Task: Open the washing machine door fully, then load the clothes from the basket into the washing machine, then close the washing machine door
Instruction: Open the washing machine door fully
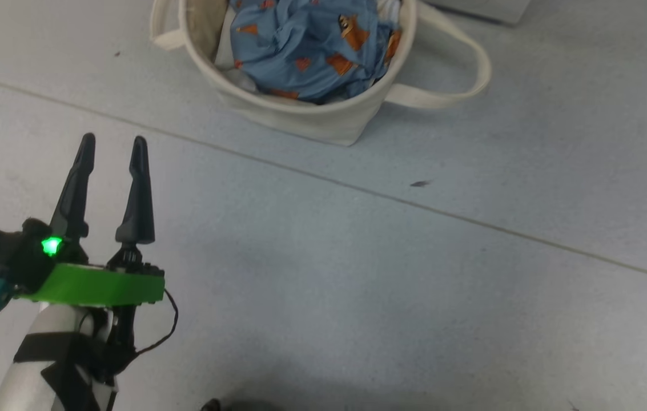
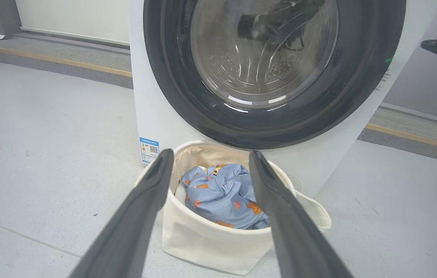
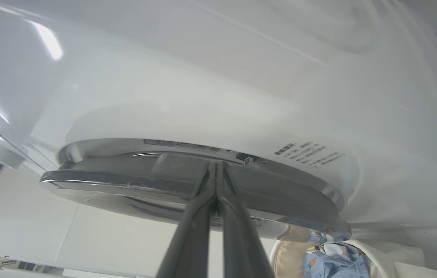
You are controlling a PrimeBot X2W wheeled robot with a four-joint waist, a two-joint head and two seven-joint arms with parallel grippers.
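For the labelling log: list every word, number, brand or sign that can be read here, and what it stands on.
None can be read.
The blue sticker, low on the washing machine front: print and a square code, too small to read.
The grey printed lines beside the washing machine door: too blurred to read.

You are in a bare test room or lab, not a home. The white front-loading washing machine (image 2: pixel 152 116) stands alone on a pale grey speckled floor (image 2: pixel 48 154) with seam lines. An orange floor line (image 2: pixel 48 59) runs along plain white wall panels (image 2: pixel 68 15). A grey metal post (image 2: pixel 4 17) rises at the far left.
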